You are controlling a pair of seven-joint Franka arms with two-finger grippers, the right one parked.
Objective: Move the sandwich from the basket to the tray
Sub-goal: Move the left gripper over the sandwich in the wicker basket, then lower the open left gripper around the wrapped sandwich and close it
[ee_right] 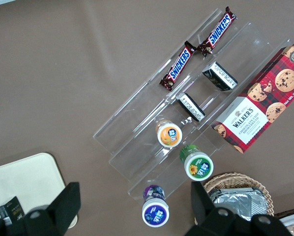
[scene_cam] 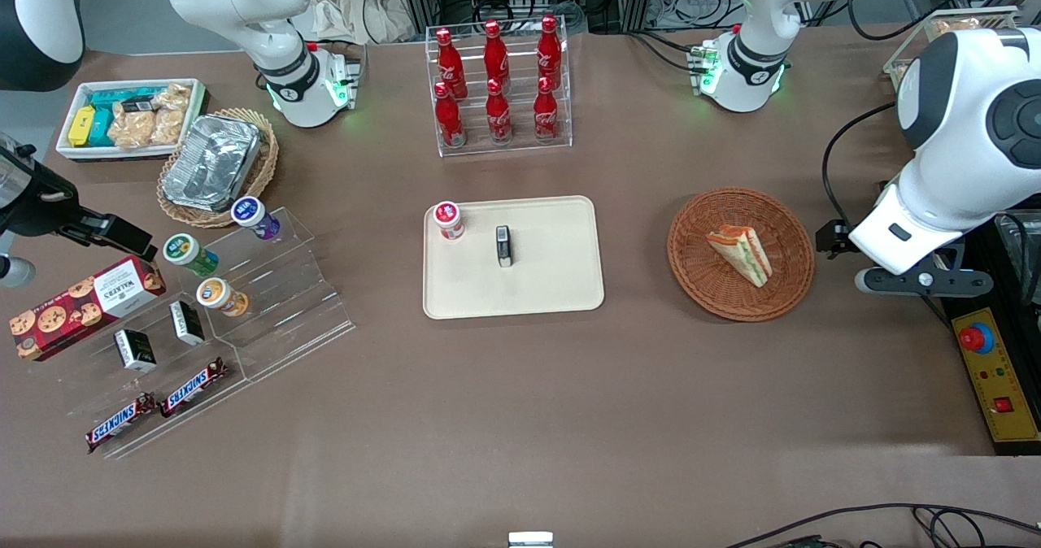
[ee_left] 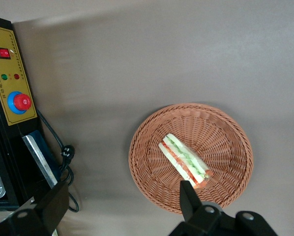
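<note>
The sandwich (scene_cam: pixel 742 254) lies in the round reddish-brown basket (scene_cam: pixel 698 276), a pale wedge with red, orange and green layers. It also shows in the left wrist view (ee_left: pixel 185 160), in the basket (ee_left: pixel 147 167). The beige tray (scene_cam: pixel 553 288) lies beside the basket, toward the parked arm's end. My left gripper (scene_cam: pixel 860 243) hangs above the table just outside the basket's rim, toward the working arm's end. It is open wide and empty (ee_left: pixel 121 201); one finger (ee_left: pixel 188 195) hangs over the basket's rim near the sandwich's tip.
On the tray stand a red-lidded cup (scene_cam: pixel 448 219) and a small dark box (scene_cam: pixel 504 245). A rack of red cola bottles (scene_cam: pixel 498 84) stands farther from the front camera. A yellow control box (scene_cam: pixel 996 369) with a red button lies at the working arm's end.
</note>
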